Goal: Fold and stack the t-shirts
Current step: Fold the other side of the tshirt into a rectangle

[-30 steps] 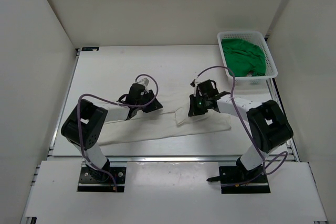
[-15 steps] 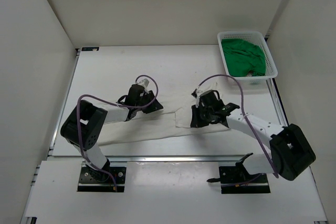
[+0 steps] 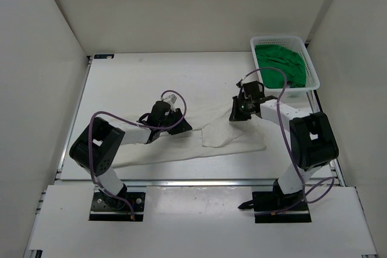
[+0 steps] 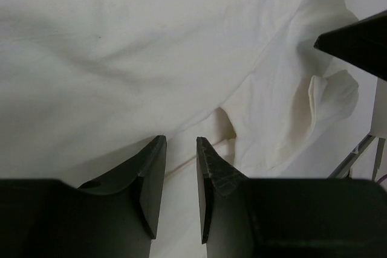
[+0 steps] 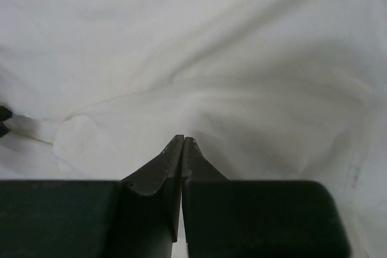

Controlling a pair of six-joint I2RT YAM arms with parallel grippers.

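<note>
Right gripper (image 5: 182, 139), shut on the shirt (image 3: 181, 148), has pulled away rightward to spread it; left gripper (image 4: 180, 141) hovers slightly open, empty.

white table (image 3: 133, 83); plain white walls (image 3: 181, 10); even light

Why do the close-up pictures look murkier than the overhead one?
Top view: even light, sharp, faint shadows. Left wrist view: the left tool is black and soft-edged; the white shirt is clearer. Right wrist view: the right tool blocks the bottom; shirt looks hazy.
</note>
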